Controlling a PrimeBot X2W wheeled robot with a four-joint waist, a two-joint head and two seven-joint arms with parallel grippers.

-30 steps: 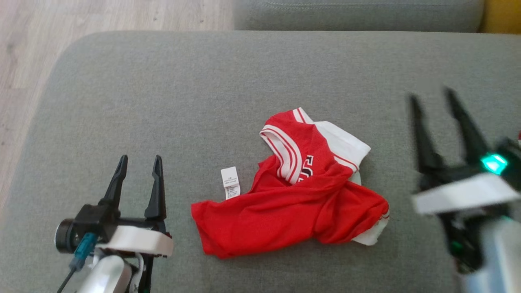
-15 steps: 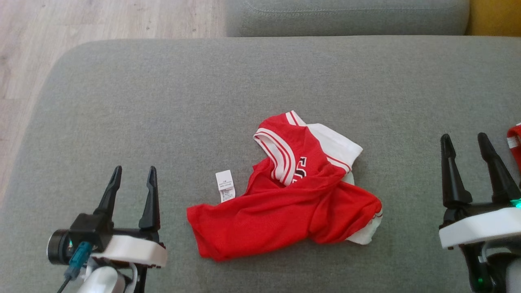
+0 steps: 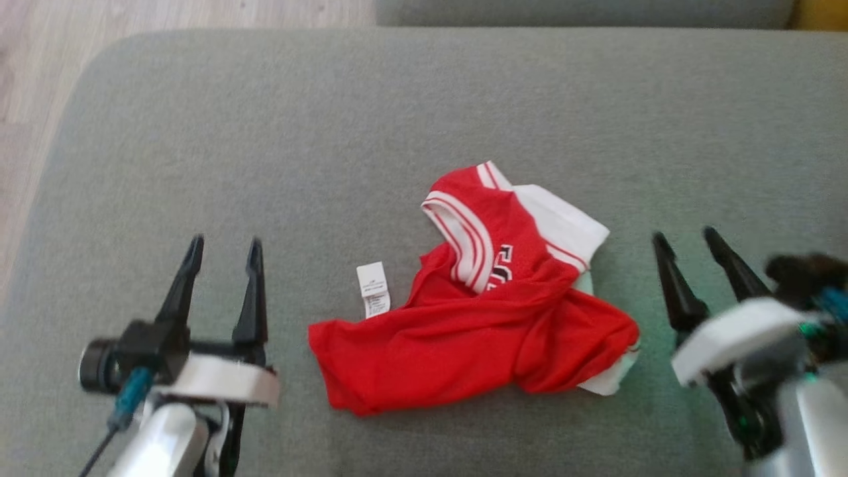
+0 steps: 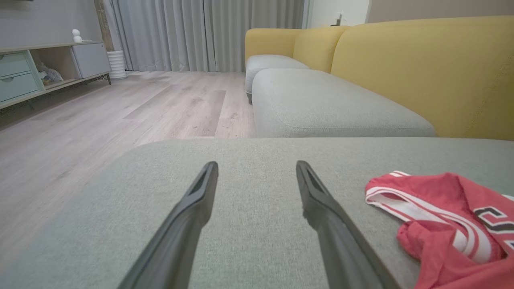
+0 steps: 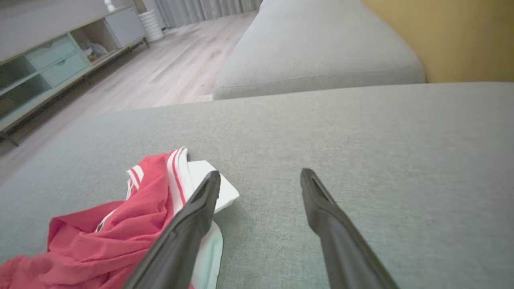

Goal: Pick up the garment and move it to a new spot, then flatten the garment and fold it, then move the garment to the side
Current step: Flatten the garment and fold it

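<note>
Now, the left end effector hung released, its two dark fingers spread above the grey sofa cushion, well to the left of the red garment, and the right end effector, blurred, was splayed and empty too, near the garment's right edge without touching it. Between them the garment lay crumpled on that cushion, striped red-and-white collar on top, a white sleeve on the far side, a white care label poking out at its left. Off the cushion's left edge ran pale wooden floor, and a yellow backrest stood beyond its far edge, at the right.
</note>
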